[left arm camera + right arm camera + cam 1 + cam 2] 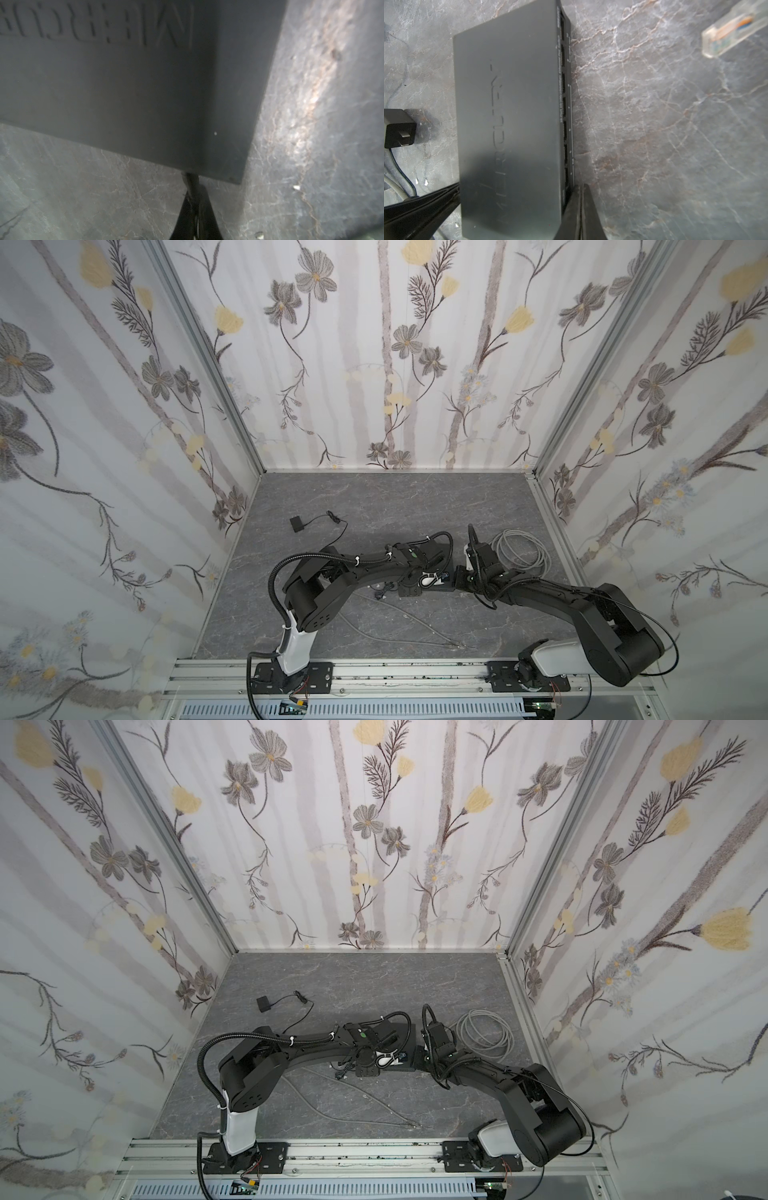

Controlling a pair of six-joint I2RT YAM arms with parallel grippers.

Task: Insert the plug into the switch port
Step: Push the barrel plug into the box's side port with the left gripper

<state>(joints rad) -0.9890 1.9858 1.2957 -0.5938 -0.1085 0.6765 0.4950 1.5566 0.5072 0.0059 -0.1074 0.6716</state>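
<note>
- At 6 o'clock, an aluminium rail (395, 674) carries both arm bases along the near edge of the grey marbled table (374, 497).
- Just beyond the rail, a loose grey cable (380, 639) lies on the table, its thin end toward 5 o'clock.
- Near the table's middle, a little toward 3 o'clock, the black switch (508, 124) lies flat with its embossed lettering up. The arms mostly cover it in both top views.
- The left gripper (190, 178) has its fingers pressed together on nothing. Its tip touches the switch's long edge opposite the ports, near a corner.
- The right gripper (580, 188) is likewise narrow and holds nothing, with its tip right against the port side at that same end.
- The row of ports (563, 108) runs along that side, and every port that shows is unfilled.
- The clear plug (729, 35), coloured wires visible inside it, is out on the port side, well apart from the switch and both grippers. It is too blurred to tell whether it rests on the table.
- At 3 o'clock from the switch lies a coiled grey cable (521, 534).
- At 10 o'clock from the switch sits a black power adapter (297, 524) with a thin cord.
- Floral walls (374, 364) close the cell at 9, 12 and 3 o'clock.
</note>
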